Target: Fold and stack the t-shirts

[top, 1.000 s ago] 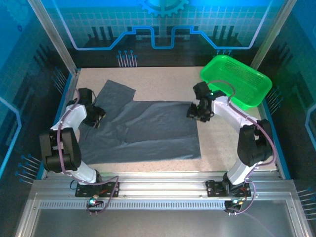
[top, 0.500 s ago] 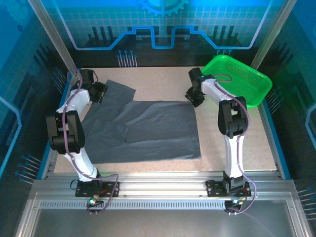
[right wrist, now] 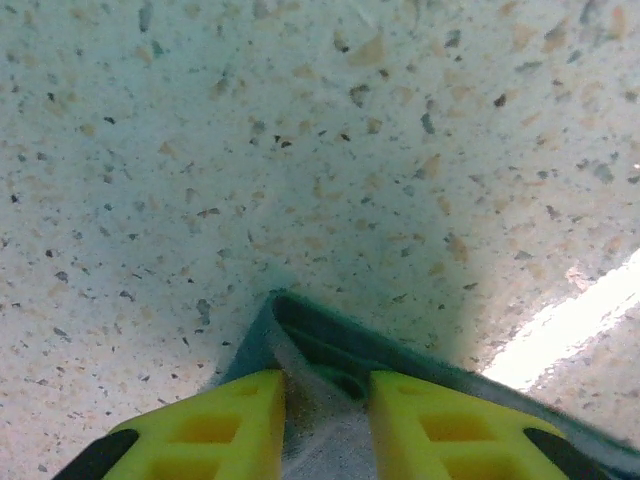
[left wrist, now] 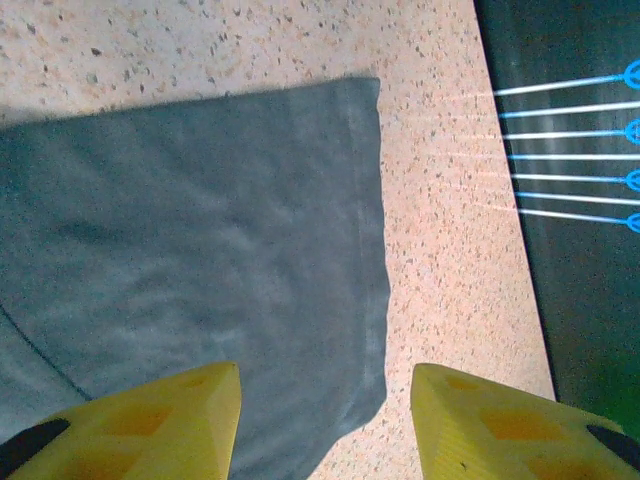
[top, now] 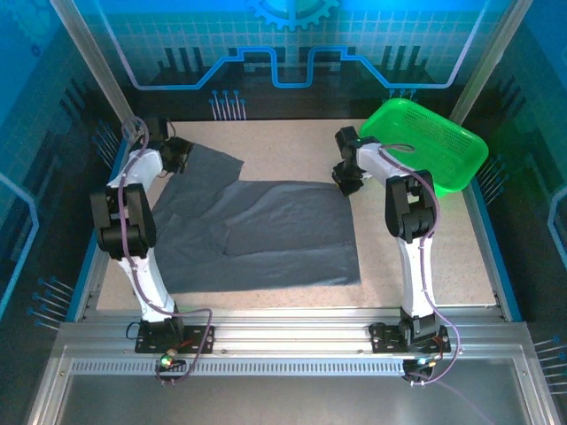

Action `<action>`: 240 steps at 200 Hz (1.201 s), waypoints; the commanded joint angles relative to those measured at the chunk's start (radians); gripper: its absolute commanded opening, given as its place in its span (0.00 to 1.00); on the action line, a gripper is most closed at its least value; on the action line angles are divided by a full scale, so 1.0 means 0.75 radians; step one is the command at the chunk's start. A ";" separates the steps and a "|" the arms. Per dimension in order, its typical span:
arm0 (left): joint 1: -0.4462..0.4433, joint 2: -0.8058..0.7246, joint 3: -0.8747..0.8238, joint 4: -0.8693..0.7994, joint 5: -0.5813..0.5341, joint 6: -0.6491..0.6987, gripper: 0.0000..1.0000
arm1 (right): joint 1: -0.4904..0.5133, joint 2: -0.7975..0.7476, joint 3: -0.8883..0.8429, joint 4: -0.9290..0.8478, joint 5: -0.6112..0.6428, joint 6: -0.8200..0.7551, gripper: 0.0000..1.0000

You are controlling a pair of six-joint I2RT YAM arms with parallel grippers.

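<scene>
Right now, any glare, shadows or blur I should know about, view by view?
Top external: heavy blue cast, green basket oversaturated, t-shirt evenly lit. Left wrist: sharp, blue light streaks on the dark wall at right. Right wrist: cyan tint, shadow on the table ahead of the right pincer, white glare strip lower right, pinched cloth soft.

Green basket (top: 443, 146) at table's (top: 465, 248) far-right corner

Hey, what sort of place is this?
Most likely a robotics lab or demo cell: a speckled table boxed in by aluminium framing, glowing blue gear-printed panels behind, and a left arm and right arm bolted to the near rail, over a t-shirt.
</scene>
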 commanded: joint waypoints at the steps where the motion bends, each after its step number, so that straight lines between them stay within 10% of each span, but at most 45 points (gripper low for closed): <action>1: 0.022 0.050 0.072 -0.018 0.023 -0.028 0.50 | 0.000 0.066 0.063 0.002 0.007 0.045 0.22; 50: 0.042 0.208 0.255 -0.043 -0.016 -0.030 0.51 | 0.003 0.055 0.061 0.031 0.011 0.039 0.00; 158: -0.001 0.840 1.115 -0.299 -0.295 0.258 0.49 | 0.039 0.049 0.071 -0.005 -0.062 -0.015 0.00; 240: -0.099 0.932 1.207 -0.694 -0.281 0.336 0.54 | 0.030 0.050 0.022 0.040 -0.108 -0.035 0.00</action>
